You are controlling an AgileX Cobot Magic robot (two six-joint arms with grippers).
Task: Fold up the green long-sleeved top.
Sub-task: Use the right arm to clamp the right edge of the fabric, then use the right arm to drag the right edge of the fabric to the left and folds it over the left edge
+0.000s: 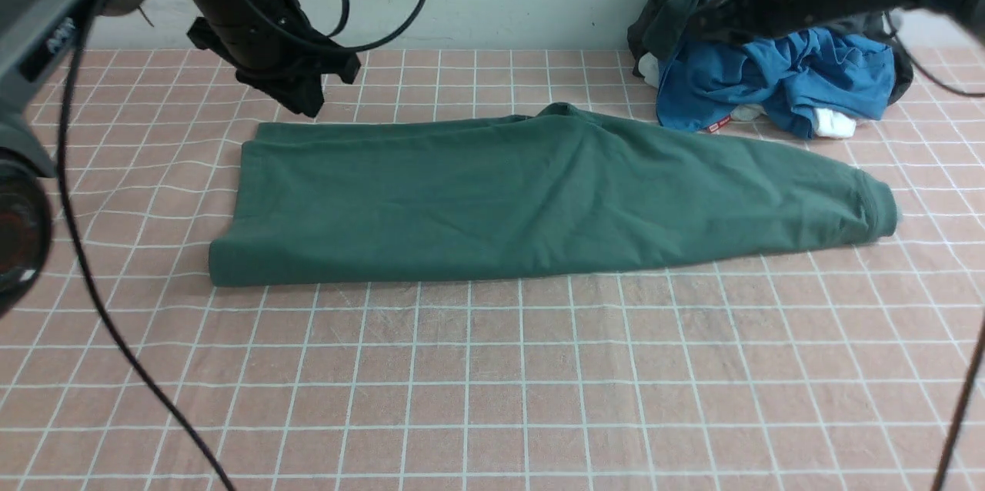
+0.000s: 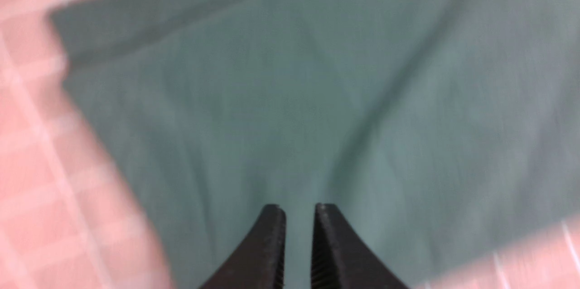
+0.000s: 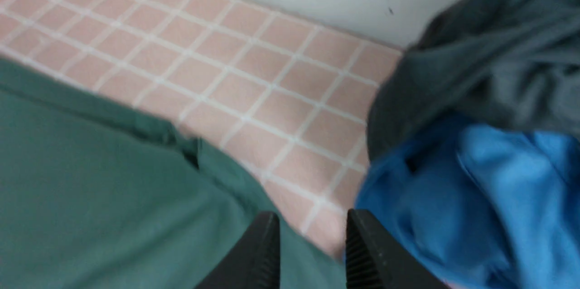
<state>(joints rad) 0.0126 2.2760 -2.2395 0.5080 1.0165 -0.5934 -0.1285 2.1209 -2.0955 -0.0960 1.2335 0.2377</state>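
One green top (image 1: 492,198) lies flat in the middle of the pink checked cloth (image 1: 492,383). Two claws hang in the air, both empty. The left claw (image 2: 299,209) is open just a crack, the right claw (image 3: 310,219) wider. Far right sits a pile of clothes: one blue garment (image 1: 777,79) and one dark grey garment (image 1: 692,6).

Pink-checked tabletop (image 1: 492,399) w/ clothes on it.
Mid: green long-sleeved top (image 1: 492,198) lies flat, folded lengthwise, cuff end to the right. Far right corner by wall: blue garment (image 1: 769,83) & dark grey garment (image 1: 662,21) in a heap, just beside the top.
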